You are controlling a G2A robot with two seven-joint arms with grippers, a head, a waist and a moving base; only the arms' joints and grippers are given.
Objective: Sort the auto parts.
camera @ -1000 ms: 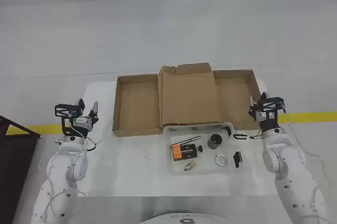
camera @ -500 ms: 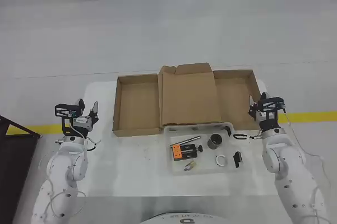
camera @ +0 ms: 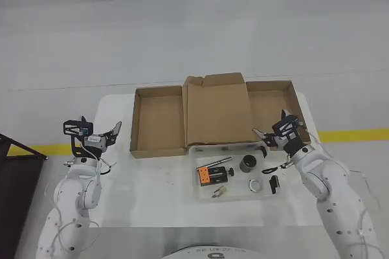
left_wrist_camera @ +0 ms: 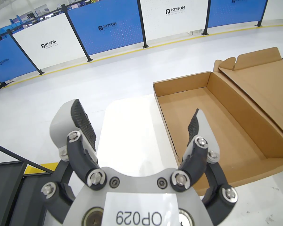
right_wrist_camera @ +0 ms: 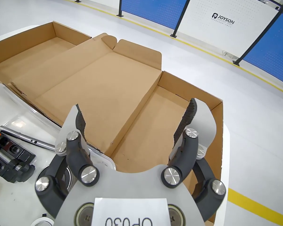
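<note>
A clear tray (camera: 195, 154) near the table's front holds several parts: a metal rod (camera: 215, 162), an orange and black block (camera: 211, 173), a dark cylinder (camera: 248, 162), a white ring (camera: 254, 185) and a small black piece (camera: 274, 184). Behind it lies an open cardboard box (camera: 213, 110) with a left bay (left_wrist_camera: 202, 118), a flat middle lid (right_wrist_camera: 101, 90) and a right bay (right_wrist_camera: 151, 130). My right gripper (camera: 272, 133) hangs open over the box's right bay, just behind the tray. My left gripper (camera: 105, 129) stands open and holds nothing at the table's left edge.
The rod (right_wrist_camera: 26, 137) and the black block (right_wrist_camera: 11, 158) lie well to the left of my right gripper (right_wrist_camera: 135, 116). A dark frame (camera: 6, 146) stands off the table's left side. A yellow floor line (camera: 362, 135) runs past both ends of the table.
The right arm has swung left and tilted, bringing its gripper from the table's right edge to above the box's right bay. The left gripper has opened wider.
</note>
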